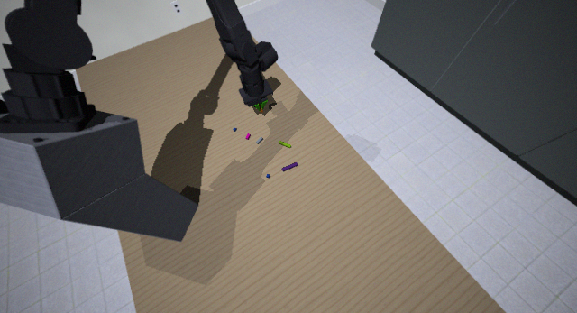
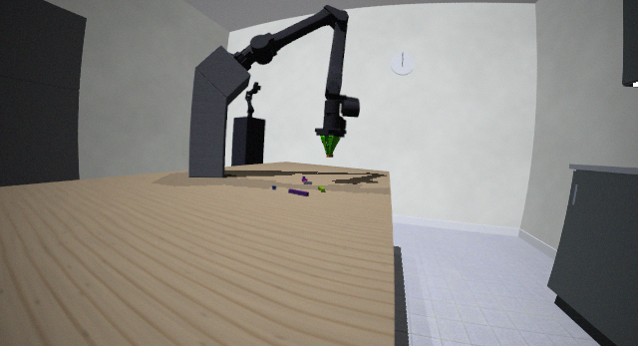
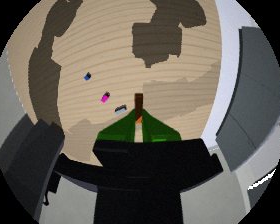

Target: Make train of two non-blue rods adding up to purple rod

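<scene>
My gripper (image 1: 261,107) (image 2: 329,153) (image 3: 138,112) has green fingers and is shut on a small orange rod (image 1: 261,110) (image 2: 329,156) (image 3: 139,102), which it holds well above the table. Below it on the wooden table lie a magenta rod (image 1: 248,136) (image 2: 304,178) (image 3: 104,98), a grey rod (image 1: 260,141) (image 2: 307,182) (image 3: 122,110), a lime rod (image 1: 284,144) (image 2: 322,188) and the purple rod (image 1: 289,167) (image 2: 298,191). All lie apart from one another.
Two blue rods lie on the table, one (image 1: 234,129) (image 3: 88,76) left of the magenta rod and one (image 1: 268,176) (image 2: 273,187) left of the purple rod. The arm's dark base (image 1: 68,164) stands at the left. The table's right edge (image 1: 334,128) is near the rods.
</scene>
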